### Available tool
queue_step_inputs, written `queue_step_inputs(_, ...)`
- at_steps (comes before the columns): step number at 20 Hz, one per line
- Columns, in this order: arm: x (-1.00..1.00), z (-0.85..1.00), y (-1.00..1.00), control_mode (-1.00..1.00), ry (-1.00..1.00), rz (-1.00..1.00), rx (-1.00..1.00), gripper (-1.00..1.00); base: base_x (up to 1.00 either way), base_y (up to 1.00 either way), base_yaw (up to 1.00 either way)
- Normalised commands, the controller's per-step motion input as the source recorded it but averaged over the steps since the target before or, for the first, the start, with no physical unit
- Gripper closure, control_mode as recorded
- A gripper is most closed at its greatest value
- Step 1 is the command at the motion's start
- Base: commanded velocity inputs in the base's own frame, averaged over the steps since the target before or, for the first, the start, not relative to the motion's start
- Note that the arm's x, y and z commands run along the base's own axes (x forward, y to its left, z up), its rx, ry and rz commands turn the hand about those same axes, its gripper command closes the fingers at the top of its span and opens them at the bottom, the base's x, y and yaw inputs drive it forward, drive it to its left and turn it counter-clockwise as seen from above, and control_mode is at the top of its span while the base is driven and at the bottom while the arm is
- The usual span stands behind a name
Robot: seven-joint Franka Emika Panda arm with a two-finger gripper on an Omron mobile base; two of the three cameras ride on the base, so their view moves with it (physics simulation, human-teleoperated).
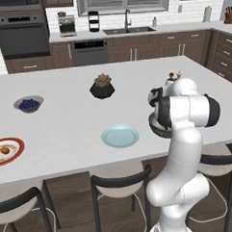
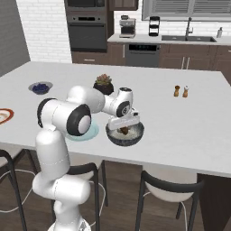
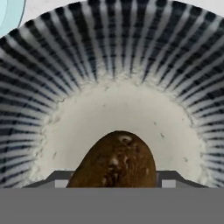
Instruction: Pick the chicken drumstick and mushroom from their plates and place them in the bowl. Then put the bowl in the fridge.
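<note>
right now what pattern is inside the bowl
Dark navy-blue and white streaks fanning around a plain pale floor; the bowl shows best in the hand view.

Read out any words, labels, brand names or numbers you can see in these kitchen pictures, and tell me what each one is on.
None: there is no readable text in any view.
The oven front shows no legible marks.
The coffee machine shows no legible marks.
The dishwasher has a dark panel with no legible marks.
The bowl has stripes only, no writing.
The plates, teal and red-rimmed, are unmarked.
</note>
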Motion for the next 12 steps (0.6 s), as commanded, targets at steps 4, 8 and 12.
queue_step_inputs(4,0.0,0.0,0.0,-1.0,0.0,0.0,0.0,-1.0,0.0,0.0,0.0)
queue_step_inputs(8,0.0,0.0,-0.01,-1.0,0.01,0.0,0.0,-1.0,0.0,0.0,0.0)
queue_step_inputs(12,-0.09,0.22,0.0,-1.0,0.0,0.0,0.0,-1.0,0.0,0.0,0.0)
